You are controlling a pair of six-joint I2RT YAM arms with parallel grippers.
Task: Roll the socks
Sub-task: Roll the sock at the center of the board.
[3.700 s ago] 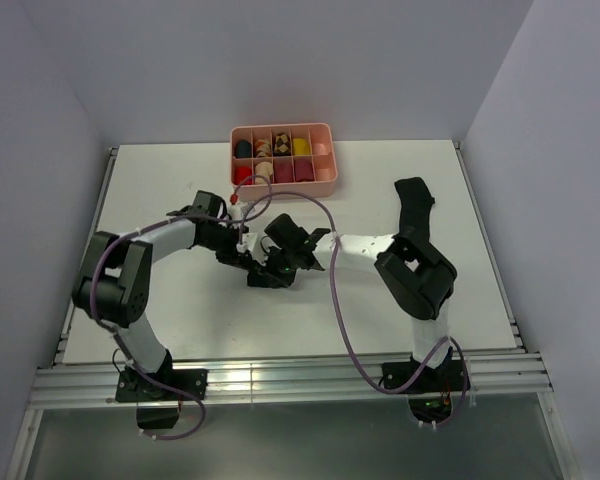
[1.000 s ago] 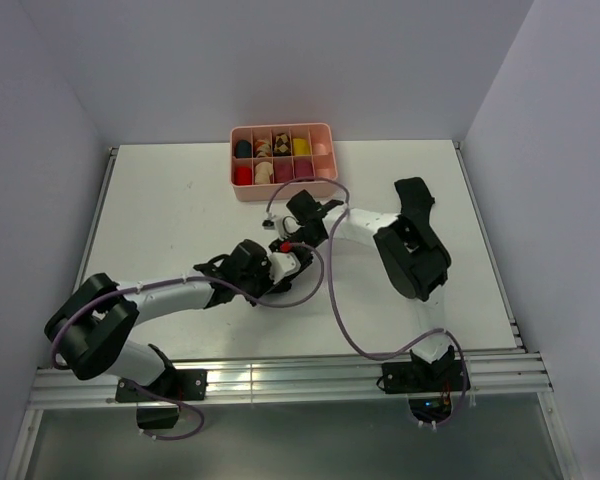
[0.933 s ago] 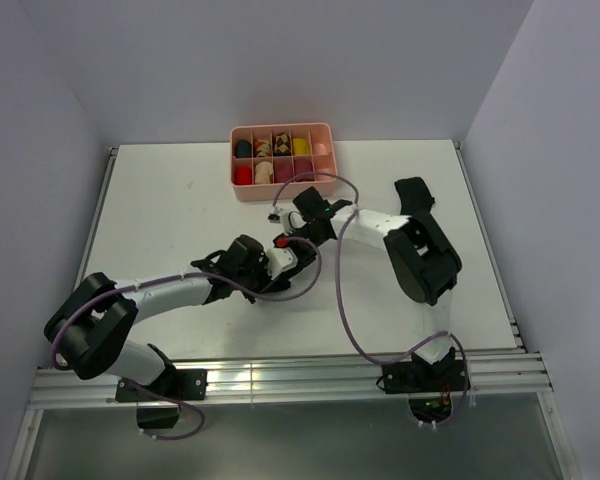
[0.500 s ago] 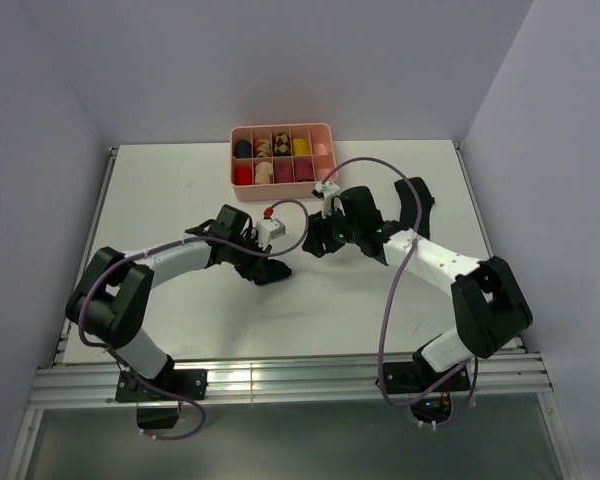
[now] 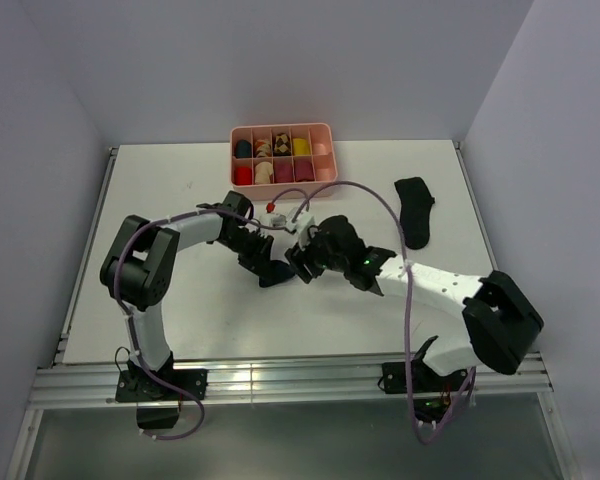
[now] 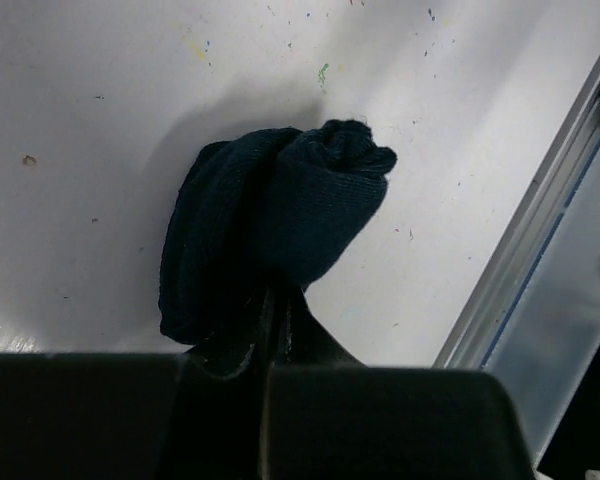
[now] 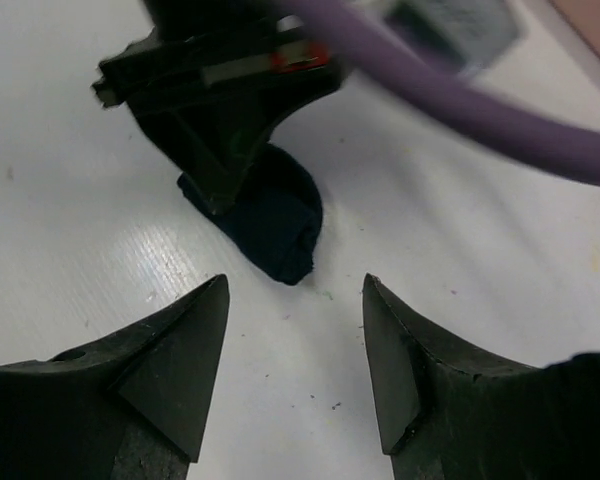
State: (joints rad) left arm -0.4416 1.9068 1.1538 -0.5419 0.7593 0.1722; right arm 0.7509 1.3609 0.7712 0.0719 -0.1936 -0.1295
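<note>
One black sock (image 6: 270, 215), rolled up on the table (image 5: 160, 190), is pinched in my tightly closed left gripper (image 6: 277, 322); my right gripper (image 7: 294, 300) hangs just beside it, jaws parted, empty. If I release carelessly, the roll could unravel.

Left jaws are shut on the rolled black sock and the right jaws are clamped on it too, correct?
Not quite. The left gripper is shut on the rolled black sock, but the right gripper is not: its jaws stand open just short of it, empty, as the right wrist view shows.
</note>
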